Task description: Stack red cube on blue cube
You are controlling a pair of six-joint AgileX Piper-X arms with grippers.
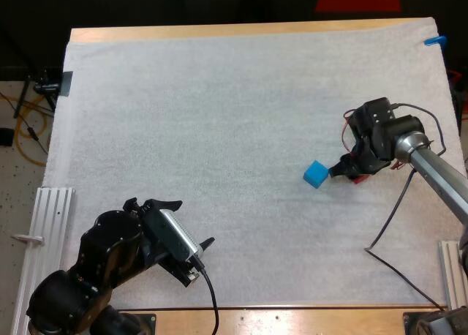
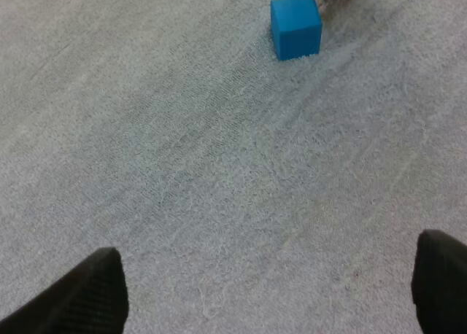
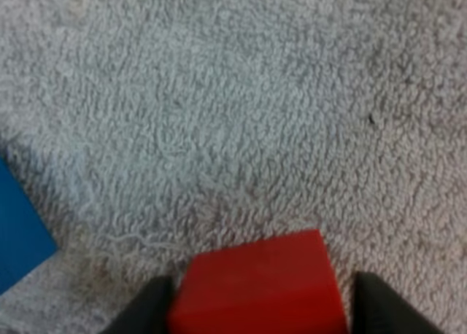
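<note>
Table (image 1: 219, 32): wooden, covered almost to its edges by the white mat (image 1: 219, 115).

Right gripper (image 3: 259, 305): lowered to the mat, spread about as wide as the red cube. Its two fingers stand one on each side of the cube.
- Finger (image 3: 146, 308) on the blue cube's side: lies against the red cube's face.
- Other finger (image 3: 387, 305): just beside the opposite face, with a thin strip of mat between them.
- The cube is therefore bracketed, not pinched from both sides.

Left gripper (image 2: 266, 294): spread wide, over bare mat, touching nothing. It is well apart from the right gripper and both cubes.

Red cube (image 3: 255, 283): sits on the mat between the right gripper's fingers, top face exposed.

Blue cube (image 1: 316, 174): sits on the mat just beside the right gripper, on the side toward the left arm.
- It is near the red cube but apart from it, with a gap of mat between.
- From the left gripper it lies far ahead, with open mat between and the red cube just behind it.
</note>
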